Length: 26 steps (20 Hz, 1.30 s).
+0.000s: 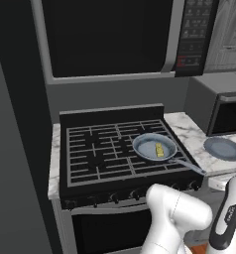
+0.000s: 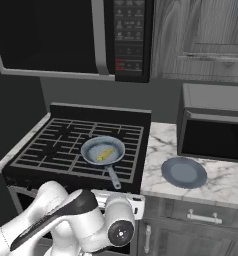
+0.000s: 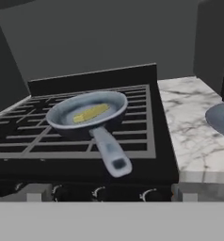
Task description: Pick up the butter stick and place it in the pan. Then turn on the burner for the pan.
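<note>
The butter stick (image 1: 159, 149) lay inside the pan (image 1: 146, 148), resting on its grey-blue floor a little to the right of centre, its long side pointing away from the near edge of the stove (image 1: 105, 149). The pan sat on the black grates at the near right corner of the stove, with its handle (image 1: 188, 165) reaching toward the near right, out over the front edge by the marble counter (image 1: 189, 141). In the hand view the same pan (image 3: 88, 113) lay straight ahead with the butter stick (image 3: 91, 113) in it and the handle (image 3: 110, 153) pointing back toward the camera; a row of knobs (image 3: 100, 193) ran along the stove's front just below. On the counter to the right of the stove lay a round grey-blue plate (image 2: 184, 172), well apart from the pan, and behind it stood a dark microwave-like box (image 2: 213, 125). A larger microwave (image 2: 66, 35) hung above the stove. The arm (image 2: 76, 220) was folded low in front of the stove, near the knobs. The claw's fingertips could not be made out, but its jaws stood spread wide, with nothing between them.
</note>
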Available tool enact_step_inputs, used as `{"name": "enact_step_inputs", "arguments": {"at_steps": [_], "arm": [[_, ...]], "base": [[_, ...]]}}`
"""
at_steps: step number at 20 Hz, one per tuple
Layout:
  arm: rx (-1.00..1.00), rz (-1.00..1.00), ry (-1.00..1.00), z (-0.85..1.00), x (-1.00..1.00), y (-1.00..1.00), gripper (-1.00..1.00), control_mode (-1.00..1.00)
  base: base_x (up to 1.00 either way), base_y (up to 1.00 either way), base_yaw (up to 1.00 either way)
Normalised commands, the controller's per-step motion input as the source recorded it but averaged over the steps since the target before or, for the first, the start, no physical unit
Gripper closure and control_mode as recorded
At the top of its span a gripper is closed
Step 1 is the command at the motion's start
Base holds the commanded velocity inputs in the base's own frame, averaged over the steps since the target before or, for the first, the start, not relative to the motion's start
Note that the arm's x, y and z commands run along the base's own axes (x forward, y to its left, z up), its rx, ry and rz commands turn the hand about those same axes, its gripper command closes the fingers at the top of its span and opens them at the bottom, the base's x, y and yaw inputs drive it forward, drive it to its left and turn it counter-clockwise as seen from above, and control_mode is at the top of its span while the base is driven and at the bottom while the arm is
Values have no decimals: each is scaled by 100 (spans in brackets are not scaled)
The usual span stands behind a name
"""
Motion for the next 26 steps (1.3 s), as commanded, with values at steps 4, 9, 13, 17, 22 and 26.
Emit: {"name": "enact_step_inputs", "arguments": {"at_steps": [4,9,13,17,22,26], "arm": [[-2,0,-3,-19,0,0,-100,-100],[-1,0,-1,-15,0,0,-100,-100],[0,0,0,-19,0,0,-100,-100],[0,-1,-4,-28,0,0,-100,-100],[0,0,-8,-31,0,0,-100,-100],[0,0,-8,-27,0,0,-100,-100]], "base": [[0,0,0],[0,0,0],[0,0,0],[0,0,0],[0,0,0],[0,0,0]]}}
